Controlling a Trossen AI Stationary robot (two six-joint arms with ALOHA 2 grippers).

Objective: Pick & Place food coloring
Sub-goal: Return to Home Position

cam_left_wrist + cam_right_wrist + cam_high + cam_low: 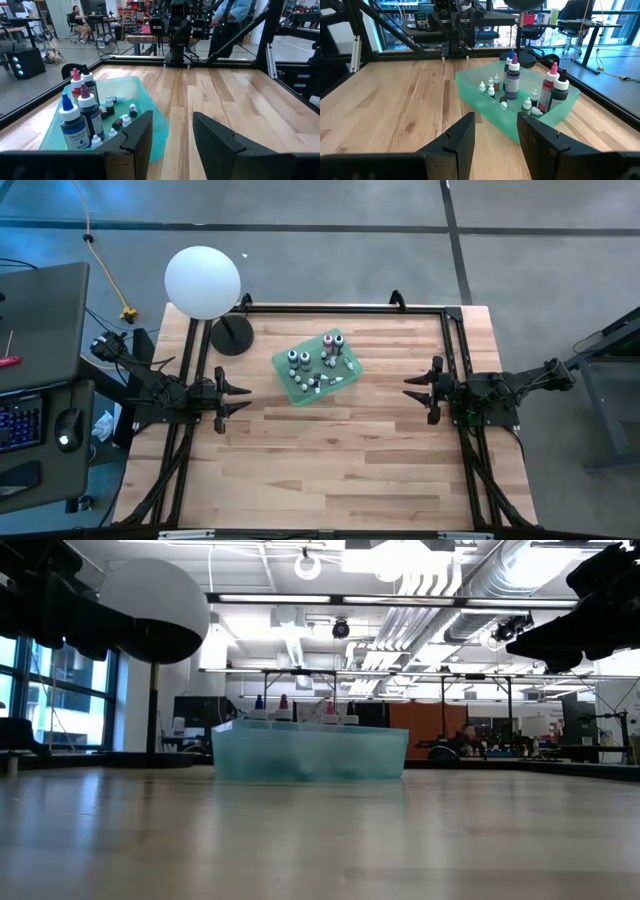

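Observation:
A green tray [283, 375] sits near the table's far middle, tilted askew. Inside it stand several larger squeeze bottles with blue, pink and dark caps [75, 120] [511, 75], and several tiny dropper bottles with whitish caps [490, 86] [111, 106] stand or lie on its floor. My left gripper [240, 399] hovers open at the table's left side, left of the tray. My right gripper [412, 388] hovers open at the right side, fingers pointing toward the tray. In the low view the tray [310, 752] rests flat on the wood.
A white sphere lamp [203, 281] on a round black base [232, 335] stands at the far left corner, left of the tray. A black frame [345, 307] runs along the table's edges. Bare wood [340, 460] spreads across the near half.

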